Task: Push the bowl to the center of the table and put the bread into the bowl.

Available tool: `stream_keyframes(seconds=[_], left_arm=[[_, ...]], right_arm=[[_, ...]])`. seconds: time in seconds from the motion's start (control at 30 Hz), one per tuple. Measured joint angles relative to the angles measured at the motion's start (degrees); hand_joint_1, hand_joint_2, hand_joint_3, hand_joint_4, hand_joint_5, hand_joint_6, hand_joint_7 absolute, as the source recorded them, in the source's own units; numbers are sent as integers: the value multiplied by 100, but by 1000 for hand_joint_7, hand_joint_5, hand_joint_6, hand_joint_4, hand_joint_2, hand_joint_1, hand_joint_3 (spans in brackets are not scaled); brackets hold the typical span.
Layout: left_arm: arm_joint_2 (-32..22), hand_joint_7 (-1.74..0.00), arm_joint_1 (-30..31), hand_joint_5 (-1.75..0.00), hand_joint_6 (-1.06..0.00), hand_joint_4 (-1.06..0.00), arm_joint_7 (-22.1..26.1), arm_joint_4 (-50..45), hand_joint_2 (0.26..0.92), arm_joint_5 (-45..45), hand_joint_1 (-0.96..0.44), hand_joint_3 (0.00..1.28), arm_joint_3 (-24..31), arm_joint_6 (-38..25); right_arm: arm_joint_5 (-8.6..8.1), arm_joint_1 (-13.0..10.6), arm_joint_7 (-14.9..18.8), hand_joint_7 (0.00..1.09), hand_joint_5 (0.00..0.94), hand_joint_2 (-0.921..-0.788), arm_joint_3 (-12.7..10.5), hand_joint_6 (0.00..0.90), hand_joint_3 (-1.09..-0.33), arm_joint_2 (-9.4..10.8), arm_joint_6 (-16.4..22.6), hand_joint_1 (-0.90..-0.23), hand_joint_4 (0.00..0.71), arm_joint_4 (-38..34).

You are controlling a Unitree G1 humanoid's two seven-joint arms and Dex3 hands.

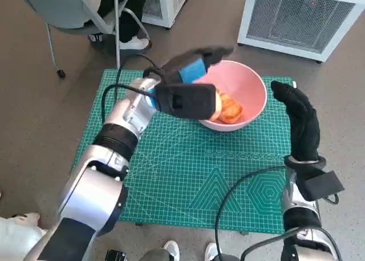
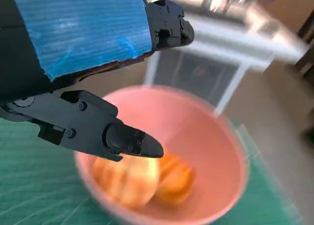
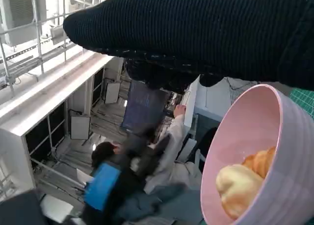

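Both hands hold nothing. Left hand (image 1: 194,64) hangs over the near-left rim of the bowl (image 1: 251,81), fingers (image 2: 130,141) spread, nothing between them; the left wrist view shows them above the bowl's inside, not touching the bread (image 2: 147,178). My read: it let go over the bowl so the bread would drop inside, not on the mat.

Bread lies at the bowl's bottom, under and just beyond the left fingertips. In the head view (image 1: 228,108) it sits toward the side nearest the left hand, which fits a drop from that side. Looks like two pale-orange lumps touching; too blurred to say whether one piece or two.

Right hand (image 1: 299,121) is held up in the air, well above and to the right of the bowl, fingers straight and together, palm toward the bowl. Contact: none, a clear gap. Likely just waiting there, too high to stop the bowl.

Bowl sits upright on the green mat (image 1: 171,175), between the hands but past both, toward the table's far side. Judged from this, bread-in-bowl is done; the centring looks short, since the bowl is nearer the far edge than the middle.

Risk: the left fingers could clip the rim and tip the bowl.
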State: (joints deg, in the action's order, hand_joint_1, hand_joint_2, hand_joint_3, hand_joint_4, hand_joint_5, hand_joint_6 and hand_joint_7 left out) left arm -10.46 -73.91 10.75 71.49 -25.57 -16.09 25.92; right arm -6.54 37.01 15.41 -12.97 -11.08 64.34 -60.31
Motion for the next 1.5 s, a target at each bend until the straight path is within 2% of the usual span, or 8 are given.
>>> stream_keyframes(seconds=[0.3,0.43,0.63,0.77,0.83,1.1,1.37,1.5], left_arm=[[-222,-188,629,-51,-245,-151,-205,-642,921,857,-566,445,695,1209],[-322,-185,1162,-46,-239,-164,-109,-1128,921,1290,-561,505,970,1727],[-446,-190,2014,-47,-234,-194,-66,-2066,921,1635,-569,569,1211,2072],[-455,-487,2574,-18,-76,-209,67,-2910,921,2041,-530,597,1342,1899],[-449,-575,2821,-11,-30,-211,91,-3322,921,2195,-520,605,1385,1750],[-337,-628,3825,-4,-1,-206,69,-4930,921,2513,-559,616,1499,1124],[-150,-612,4313,-2,1,-203,121,-5468,921,2924,-568,628,1602,805],[-43,-602,4458,-3,1,-205,182,-5571,921,3172,-557,630,1656,744]], right_arm=[[-3,0,-4,110,0,-921,15,291,-825,0,15,-620,355,211],[-2,1,-32,112,0,-921,38,294,-822,-7,14,-625,352,457],[-19,5,-35,115,1,-921,81,296,-814,-20,-63,-644,353,937],[-67,19,-34,116,0,-921,99,297,-803,-23,-153,-662,352,1258],[-121,40,-27,117,0,-921,118,298,-799,-21,-197,-662,351,1394],[-458,194,123,120,0,-921,235,302,-790,-1,-389,-643,347,1834],[-659,332,277,120,0,-921,295,306,-783,57,-439,-626,335,1875],[-680,371,330,119,0,-921,306,308,-781,60,-439,-625,329,1870]])
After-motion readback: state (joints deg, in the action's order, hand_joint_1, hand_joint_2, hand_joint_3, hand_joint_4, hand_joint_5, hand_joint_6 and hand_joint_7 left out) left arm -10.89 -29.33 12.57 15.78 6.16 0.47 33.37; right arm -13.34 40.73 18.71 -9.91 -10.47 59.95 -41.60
